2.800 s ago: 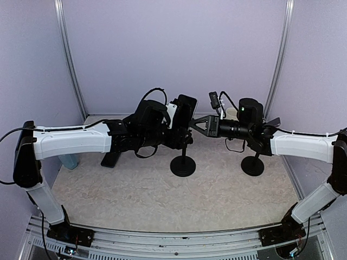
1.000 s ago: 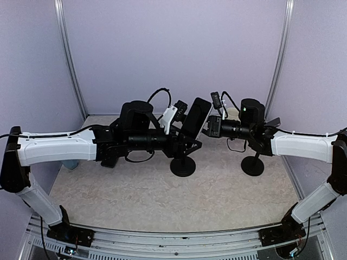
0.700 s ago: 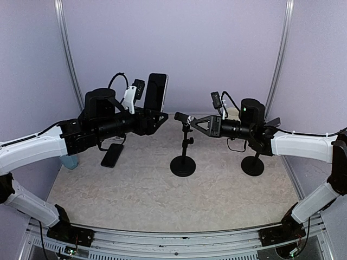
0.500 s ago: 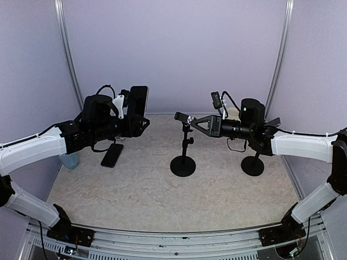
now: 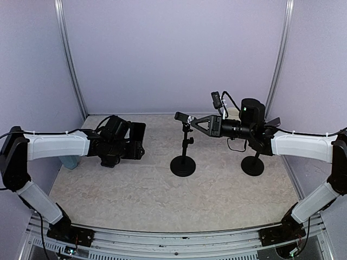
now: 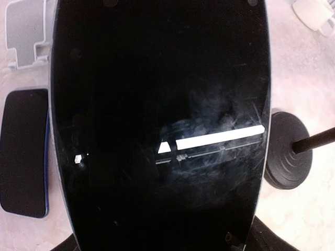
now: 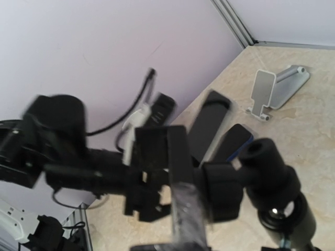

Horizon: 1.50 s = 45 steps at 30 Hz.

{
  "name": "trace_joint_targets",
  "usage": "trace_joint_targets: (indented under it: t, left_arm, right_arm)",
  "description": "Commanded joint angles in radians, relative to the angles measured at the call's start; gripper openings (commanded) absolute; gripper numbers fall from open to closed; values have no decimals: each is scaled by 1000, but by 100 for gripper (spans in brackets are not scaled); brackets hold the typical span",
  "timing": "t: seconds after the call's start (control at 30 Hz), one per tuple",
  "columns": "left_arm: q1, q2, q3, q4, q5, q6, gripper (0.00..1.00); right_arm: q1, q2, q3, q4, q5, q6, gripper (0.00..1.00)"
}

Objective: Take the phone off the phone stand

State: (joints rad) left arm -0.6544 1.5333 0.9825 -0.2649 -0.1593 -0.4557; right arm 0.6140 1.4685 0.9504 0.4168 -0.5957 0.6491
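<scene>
Glossy black phone (image 6: 157, 104), round-based stand (image 5: 183, 165)

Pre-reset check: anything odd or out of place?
Nothing spilled or broken. The phone is off the stand, held in the left claw; its screen looks smudged. A silver holder lies flat near the back wall.

1. A blurred black phone stand (image 7: 264, 175) fills my lower foreground, its round knob at lower right and its clamp parts at centre.
2. Behind it, the black left arm (image 7: 65, 157) reaches in from the left edge.
3. A dark phone (image 7: 208, 124) stands tilted at the arm's end, at mid-frame; I can't make out the grip.
4. Just right of it, a second dark phone (image 7: 234, 140) lies on the beige table (image 7: 309, 125).
5. A silver stand (image 7: 273, 89) lies at upper right.
6. A purple wall (image 7: 104, 42) covers the upper left.
</scene>
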Motion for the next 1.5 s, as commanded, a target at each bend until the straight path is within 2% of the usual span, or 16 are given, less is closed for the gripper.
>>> trace_joint_targets:
  t: [0.0,0.4,0.9,1.47]
  left_arm:
    - [-19,60,29,30,-18,-43,26]
    - [-101,263,103,16,-80,-121,27]
    - [-127,368,177,-46,-183,-164,42]
    - [-147,373,182,-36,-205,-173,82]
  right_arm:
    - [-14,6,-3,-15,9,9,0]
    - [-16,6,-3,-17,-1,3,0]
    - [-17,15,2,-12,-10,-1,0]
    - [-17,24,15,-16,-13,0,0]
